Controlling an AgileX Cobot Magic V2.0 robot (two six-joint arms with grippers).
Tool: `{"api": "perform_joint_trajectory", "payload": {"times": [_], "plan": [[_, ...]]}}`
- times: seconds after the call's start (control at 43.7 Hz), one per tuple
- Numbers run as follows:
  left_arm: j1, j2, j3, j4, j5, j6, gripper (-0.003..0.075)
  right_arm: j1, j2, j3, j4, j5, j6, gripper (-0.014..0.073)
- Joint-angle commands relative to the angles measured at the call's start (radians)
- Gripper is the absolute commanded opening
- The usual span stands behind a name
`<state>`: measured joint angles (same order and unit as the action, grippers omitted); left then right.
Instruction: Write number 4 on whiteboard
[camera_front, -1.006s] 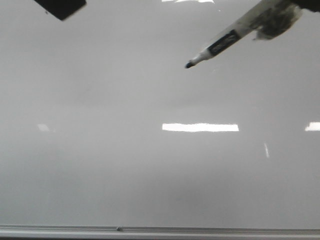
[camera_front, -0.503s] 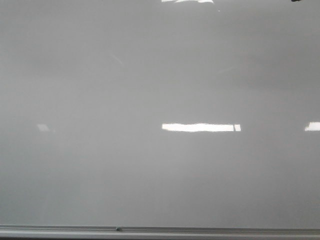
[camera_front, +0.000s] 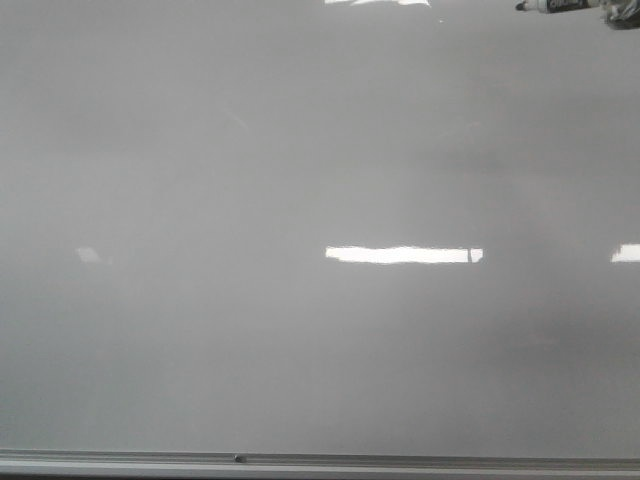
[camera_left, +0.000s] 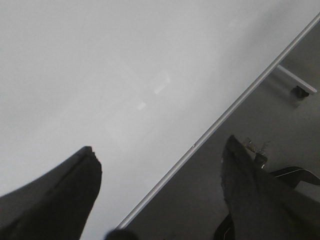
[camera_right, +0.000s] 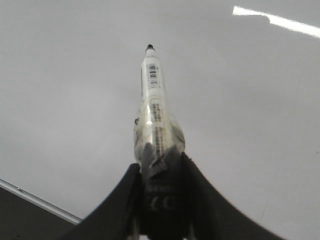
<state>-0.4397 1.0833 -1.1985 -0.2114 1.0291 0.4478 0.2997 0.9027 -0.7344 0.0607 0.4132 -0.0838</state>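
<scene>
While the board (camera_front: 300, 330) shows no strokes, no 4 exists yet. Right gripper (camera_right: 160, 172) is clamped on the marker (camera_right: 152, 95), tip forward and off the surface; front view catches only the marker at the top right edge. Left gripper (camera_left: 160, 170) is spread, empty, held back from the board. Risks: taped marker slipping in the jaws under contact pressure, giving wobbly lines; too shallow an approach, skipped ink.
</scene>
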Motion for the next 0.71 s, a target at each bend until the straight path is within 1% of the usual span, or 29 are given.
{"api": "perform_joint_trajectory", "payload": {"times": [0.0, 0.137, 0.297, 0.549, 0.686], "plan": [[0.002, -0.019, -0.027, -0.018, -0.055, -0.015, 0.0493, -0.007, 0.050, -0.056, 0.009, -0.114, 0.004, -0.0069], [0.002, -0.019, -0.027, -0.018, -0.055, -0.015, 0.0493, -0.013, 0.123, -0.118, 0.009, -0.137, 0.004, -0.0069], [0.002, -0.019, -0.027, -0.018, -0.055, -0.015, 0.0493, -0.072, 0.179, -0.170, 0.010, -0.135, 0.004, -0.0069], [0.002, -0.019, -0.027, -0.020, -0.055, -0.015, 0.0493, -0.075, 0.227, -0.180, 0.010, -0.198, 0.003, -0.0071], [0.002, -0.019, -0.027, -0.020, -0.055, -0.015, 0.0493, -0.075, 0.265, -0.180, 0.010, -0.198, 0.003, -0.0071]]}}
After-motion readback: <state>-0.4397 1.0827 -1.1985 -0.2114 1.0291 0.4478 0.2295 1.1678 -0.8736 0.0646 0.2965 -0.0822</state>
